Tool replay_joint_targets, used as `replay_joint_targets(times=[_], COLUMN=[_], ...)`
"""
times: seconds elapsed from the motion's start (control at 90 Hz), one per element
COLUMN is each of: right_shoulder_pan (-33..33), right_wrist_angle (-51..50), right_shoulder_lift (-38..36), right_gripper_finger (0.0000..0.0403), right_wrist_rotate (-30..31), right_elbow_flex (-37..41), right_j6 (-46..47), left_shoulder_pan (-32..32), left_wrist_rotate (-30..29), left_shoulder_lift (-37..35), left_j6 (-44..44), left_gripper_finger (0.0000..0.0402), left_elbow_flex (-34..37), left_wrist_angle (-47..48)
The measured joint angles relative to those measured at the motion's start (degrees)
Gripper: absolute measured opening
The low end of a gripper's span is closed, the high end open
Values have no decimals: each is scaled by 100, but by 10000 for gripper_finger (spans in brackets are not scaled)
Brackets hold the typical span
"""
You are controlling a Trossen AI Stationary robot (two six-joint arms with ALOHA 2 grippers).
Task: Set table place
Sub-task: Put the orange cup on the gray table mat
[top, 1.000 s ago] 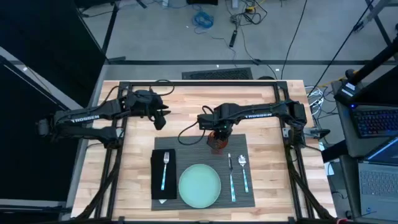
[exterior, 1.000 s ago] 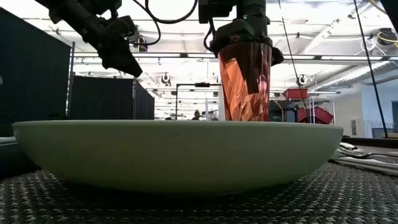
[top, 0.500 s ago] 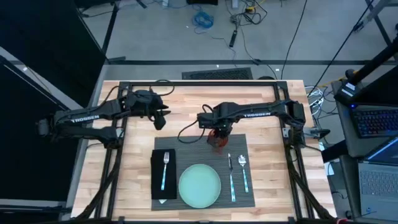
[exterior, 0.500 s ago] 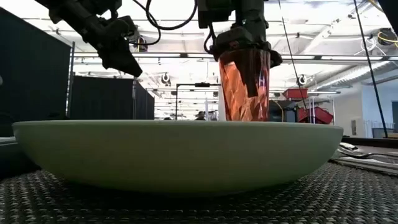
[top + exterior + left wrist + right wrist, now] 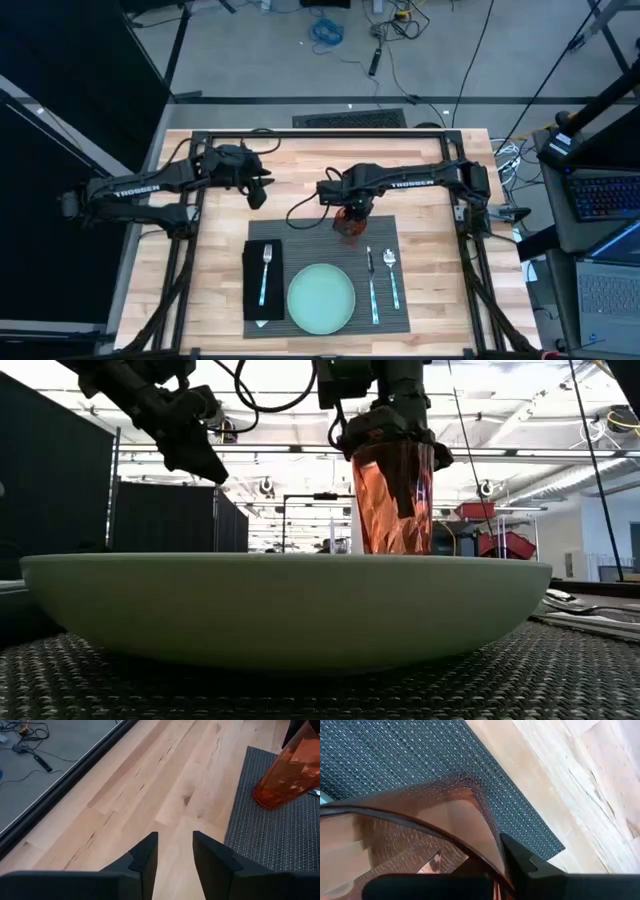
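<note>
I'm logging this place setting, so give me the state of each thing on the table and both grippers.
Orange tumbler: upright on placemat, gripped.
Right gripper: shut on the tumbler.
Left gripper: open, empty.
Plate: empty.
Fork: lying on napkin.
Knife, spoon: lying beside the plate.

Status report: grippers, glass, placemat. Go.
Right gripper shut on orange glass, glass low over placemat, far side near plate. Left gripper open, idle over bare table. Nothing in the way.

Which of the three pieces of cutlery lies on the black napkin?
The fork, left of the plate, lies on the napkin. The knife and spoon lie right of the plate, directly on the placemat.
</note>
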State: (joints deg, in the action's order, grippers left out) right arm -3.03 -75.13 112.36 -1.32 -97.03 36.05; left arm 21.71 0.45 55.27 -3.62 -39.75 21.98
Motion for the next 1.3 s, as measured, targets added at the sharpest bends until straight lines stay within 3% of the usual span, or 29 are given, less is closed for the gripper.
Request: replay_joint_targets(times=[0.633,1.0,1.3], right_shoulder_pan=[2,-2,-41], right_wrist_angle=[-17,-105,-573], right_shoulder_lift=[-7,-158,-160], right_gripper_finger=[102,140,153], right_wrist_rotate=[-20,-35,123], right_elbow_flex=[0,-12,-786], right_j6=[-9,13,-167], left_shoulder_pan=[0,2,1], left_wrist_rotate=[4,4,7], left_shoulder_lift=[0,0,0], left_j6=[0,2,4], left_gripper_finger=[105,105,105], left_elbow_flex=[0,0,0], left_wrist_angle=[0,-9,-61])
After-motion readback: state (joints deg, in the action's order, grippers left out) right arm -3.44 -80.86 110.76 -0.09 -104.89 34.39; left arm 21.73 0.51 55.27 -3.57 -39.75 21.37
